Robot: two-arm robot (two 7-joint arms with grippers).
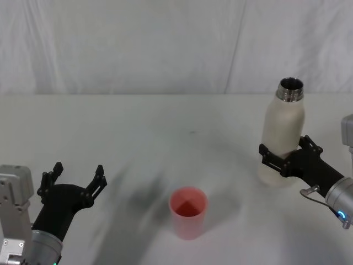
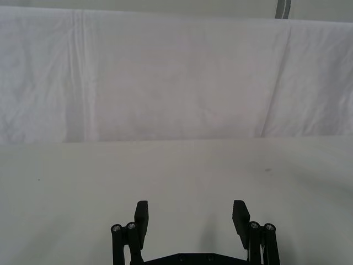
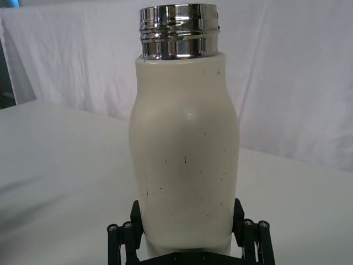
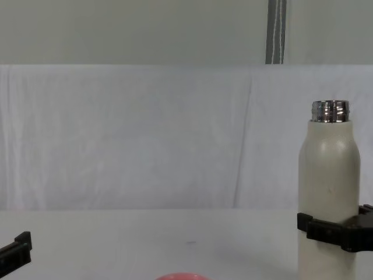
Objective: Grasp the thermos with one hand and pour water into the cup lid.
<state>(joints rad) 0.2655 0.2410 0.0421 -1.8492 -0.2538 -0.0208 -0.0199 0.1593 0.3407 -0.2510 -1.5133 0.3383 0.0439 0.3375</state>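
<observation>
So my right tool [image 1: 282, 156] was clamped around the lower body of the thermos [image 1: 283, 132], one jaw on each side. The thermos stood upright on the counter [image 1: 138, 127], cap off, steel neck pointing straight up, over on my right. The cup lid [image 1: 188, 212] sat to the left of it and closer to me, near the middle, mouth up, well apart from the thermos. So the pour would mean carrying the bottle left and toward me, then tipping the neck over the rim. Nothing stood between them. My left tool [image 1: 76, 176] hung open at the near left, holding nothing, beside the lid but clear of it.
</observation>
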